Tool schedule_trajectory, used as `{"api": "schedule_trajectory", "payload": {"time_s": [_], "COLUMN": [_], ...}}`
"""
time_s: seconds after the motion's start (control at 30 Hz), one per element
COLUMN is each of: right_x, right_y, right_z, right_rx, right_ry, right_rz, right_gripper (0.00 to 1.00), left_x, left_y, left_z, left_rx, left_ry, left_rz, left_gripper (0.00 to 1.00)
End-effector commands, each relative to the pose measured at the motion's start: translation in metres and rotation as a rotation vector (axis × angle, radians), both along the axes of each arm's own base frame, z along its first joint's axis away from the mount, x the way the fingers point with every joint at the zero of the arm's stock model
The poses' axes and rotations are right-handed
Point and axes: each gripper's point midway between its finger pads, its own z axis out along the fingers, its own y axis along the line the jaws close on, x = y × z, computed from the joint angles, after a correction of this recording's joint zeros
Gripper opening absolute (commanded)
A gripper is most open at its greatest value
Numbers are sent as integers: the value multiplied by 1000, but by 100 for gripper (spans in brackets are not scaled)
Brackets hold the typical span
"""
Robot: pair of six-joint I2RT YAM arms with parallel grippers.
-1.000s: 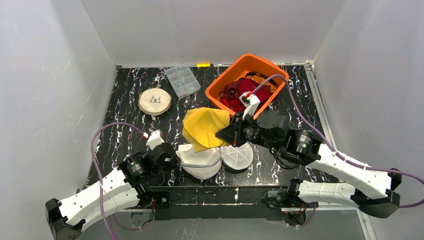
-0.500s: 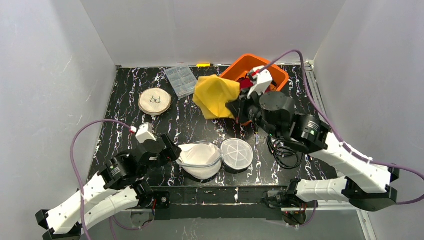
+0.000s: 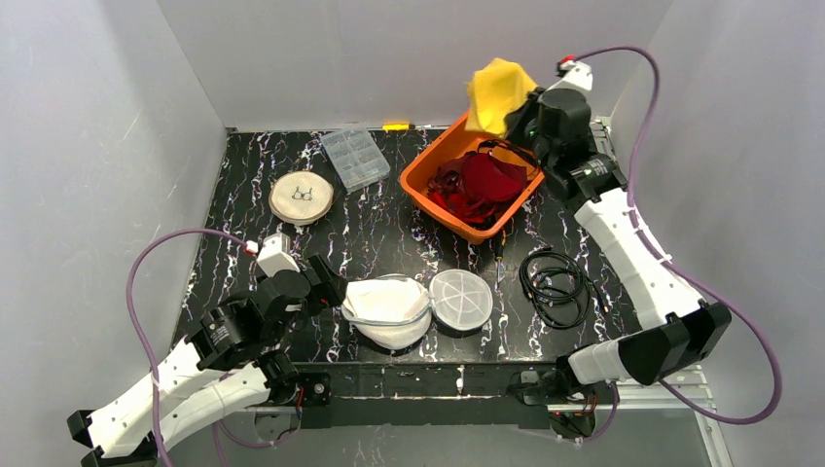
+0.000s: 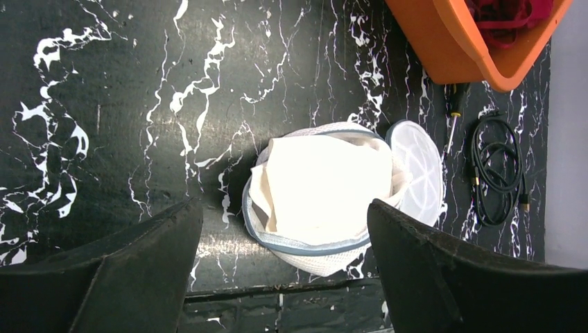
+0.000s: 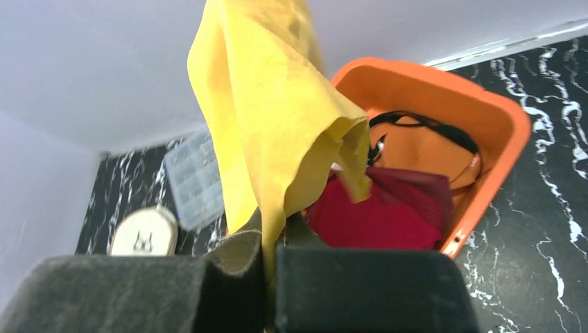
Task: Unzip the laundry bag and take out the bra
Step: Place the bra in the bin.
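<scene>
**Yellow cloth held above the orange bin**

The orange bin (image 3: 420, 181) sits at the far right. The white laundry bag (image 3: 389, 302) lies unzipped at the near middle. Your right gripper (image 5: 269, 243) is clamped on the yellow cloth (image 3: 496, 89), high over the bin. Your left gripper (image 4: 281, 208), jaws wide apart, is just left of the bag.

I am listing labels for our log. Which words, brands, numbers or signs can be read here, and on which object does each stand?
None: no readable text in any view.
Round beige disc: one small dark mark, seemingly a drawing, too small to read.
Orange bin, clear plastic box, white laundry bag, yellow cloth: no label visible.
</scene>
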Motion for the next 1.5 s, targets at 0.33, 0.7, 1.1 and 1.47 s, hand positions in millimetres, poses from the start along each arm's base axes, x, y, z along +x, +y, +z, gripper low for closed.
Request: {"api": "schedule_trajectory", "payload": {"time_s": [0.33,0.7,1.1,1.47], "right_x": [114,137,146,153], "right_y": [-52,-41,-53,-60], "right_z": [-65,-139,-178,-253], "right_rx": [311,342,316,328], "right_ry": [33,119,187,353], "right_rz": [38,63,-2,-27], "right_gripper": [1,1,1,1], "left_x": [7,12,13,8], "left_y": [0,-8,-14,-13], "left_z": [-9,-28,-36,-51], "left_rx": [4,56,69,70], "left_ry": [-29,17,44,81], "left_rz": [16,13,-2,2], "left_gripper": [85,85,84,84]}}
